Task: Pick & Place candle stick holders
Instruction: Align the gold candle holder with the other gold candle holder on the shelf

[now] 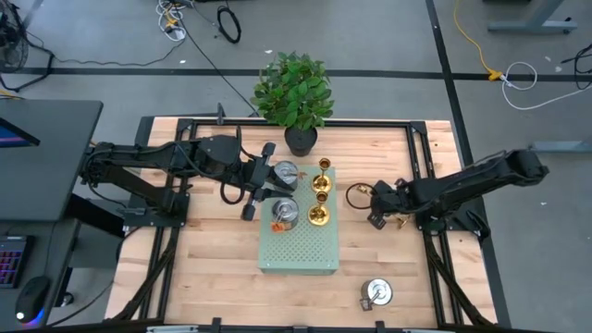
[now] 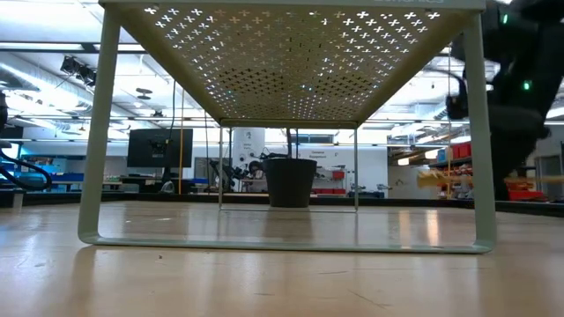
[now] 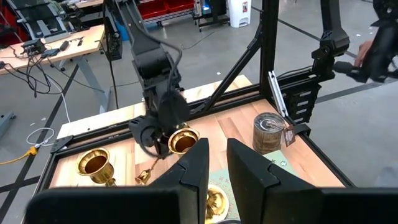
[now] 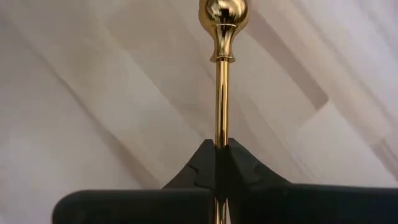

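My right gripper (image 1: 379,218) is over the table to the right of the pale green perforated board (image 1: 298,254), shut on a gold candle stick holder (image 3: 183,140). Other gold holders (image 1: 318,215) and two squat silver ones (image 1: 285,173) stand on the board. A third silver one (image 1: 376,293) sits on the wood near the front right. My left gripper (image 3: 216,168) hangs high above the board's left side. There is a narrow gap between its fingers and nothing in it. My right gripper pinches the gold holder's slim stem (image 4: 221,134) between its two fingers, which point steeply down and cross the stem. The stem runs sideways from the fingertips to its ball end (image 4: 222,12). The round wide end (image 3: 183,140) sits on the other side of the fingers. Whether the ball end touches the table, I cannot tell.
A green plant in a black pot (image 1: 298,137) stands at the board's far edge. Black frame rails (image 1: 421,153) border the wooden table. In the low view the board (image 2: 291,53) stands on thin legs with open space beneath it.
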